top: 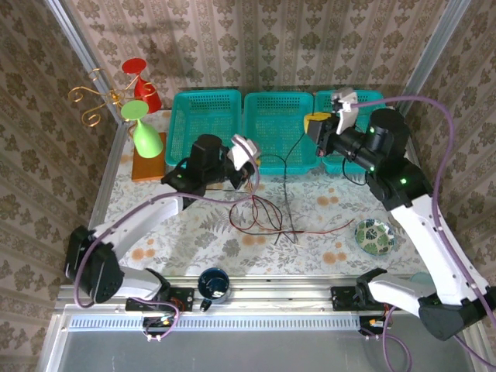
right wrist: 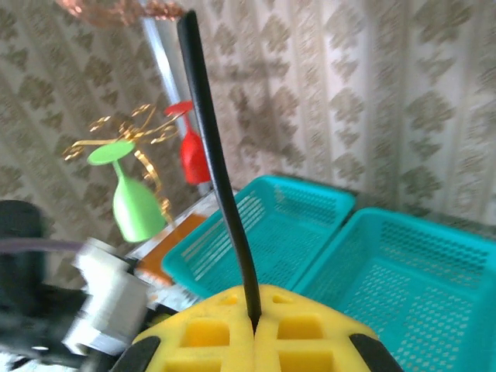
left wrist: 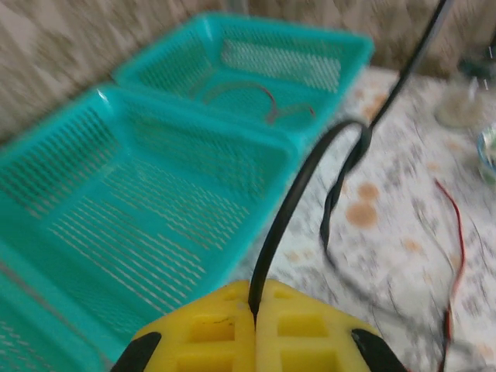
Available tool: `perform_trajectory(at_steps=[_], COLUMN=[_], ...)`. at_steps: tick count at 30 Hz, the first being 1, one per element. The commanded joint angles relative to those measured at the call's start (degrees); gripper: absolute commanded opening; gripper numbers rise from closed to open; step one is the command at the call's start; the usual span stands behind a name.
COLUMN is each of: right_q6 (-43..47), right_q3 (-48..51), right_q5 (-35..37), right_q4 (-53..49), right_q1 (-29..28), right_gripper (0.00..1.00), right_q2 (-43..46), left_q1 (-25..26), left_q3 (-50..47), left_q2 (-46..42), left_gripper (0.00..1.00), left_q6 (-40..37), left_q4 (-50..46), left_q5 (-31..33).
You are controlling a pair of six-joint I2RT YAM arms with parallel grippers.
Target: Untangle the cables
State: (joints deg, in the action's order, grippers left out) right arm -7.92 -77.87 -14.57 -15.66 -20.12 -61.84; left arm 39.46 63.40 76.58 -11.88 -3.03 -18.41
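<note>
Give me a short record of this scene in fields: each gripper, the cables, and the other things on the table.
Left gripper: shut on a black cable
Right gripper: shut on a black cable
Red cable: loose on the table, crossing black strands
Baskets: three teal ones along the back edge
Bowl: patterned, on the right side
Cup: dark, at the near edge
</note>
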Motion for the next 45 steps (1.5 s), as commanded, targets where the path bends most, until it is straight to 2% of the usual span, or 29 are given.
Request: perform_trajectory(at_steps=[1, 9, 12, 15, 21, 25, 33, 36, 40, 45], right_q6=[-1.2, 1.6, 3.9, 7.4, 12.6, 14.0, 14.7, 14.0, 15.0, 13.4], right_q3=[-1.8, -0.5, 0.9, 1.6, 4.1, 5.2, 6.5, 6.7, 6.1, 6.2], right_q5=[12.2, 31.2, 38.2, 40.7, 44.0, 44.7, 47.6, 46.4, 52.7, 51.7], right_q4=[2.1, 5.2, 6.1, 6.4, 8.0, 7.6, 7.4, 7.1, 7.8, 7.3], right_q1=[0.2, 0.2, 0.2, 0.2, 0.4, 1.7, 6.7, 9.2, 11.9, 16.4], right_gripper=[0.00, 0.00, 0.00, 0.00, 0.00, 0.00, 0.00, 0.00, 0.00, 0.00], right_q2=[4.1, 9.3, 10.4, 10.5, 10.6, 10.2, 9.7, 9.7, 8.6, 9.1], left_q1=[0.3, 2.7, 2.0, -0.1, -10.7, -17.1, -25.9, -28.4, -31.3, -34.6], left_q3=[4.8, 8.4, 10.8, 13.1, 17.7, 17.0, 9.6, 8.4, 7.9, 6.5], left_q2=[-5.7, -12.1, -13.2, -14.0, -12.9, -12.4, -18.4, -19.8, -19.9, -19.4], left_gripper=[0.00, 0.00, 0.00, 0.00, 0.00, 0.00, 0.00, 0.00, 0.00, 0.00], left_q6=[3.8, -1.3, -2.1, -1.6, 3.3, 5.9, 10.0, 10.6, 11.6, 12.2], left_q4=[0.2, -3.4, -10.1, -17.3, -34.8, -42.4, -43.9, -44.1, -45.0, -45.3], left_q5=[7.9, 24.3, 27.1, 28.1, 23.4, 25.9, 23.2, 20.7, 18.3, 15.7])
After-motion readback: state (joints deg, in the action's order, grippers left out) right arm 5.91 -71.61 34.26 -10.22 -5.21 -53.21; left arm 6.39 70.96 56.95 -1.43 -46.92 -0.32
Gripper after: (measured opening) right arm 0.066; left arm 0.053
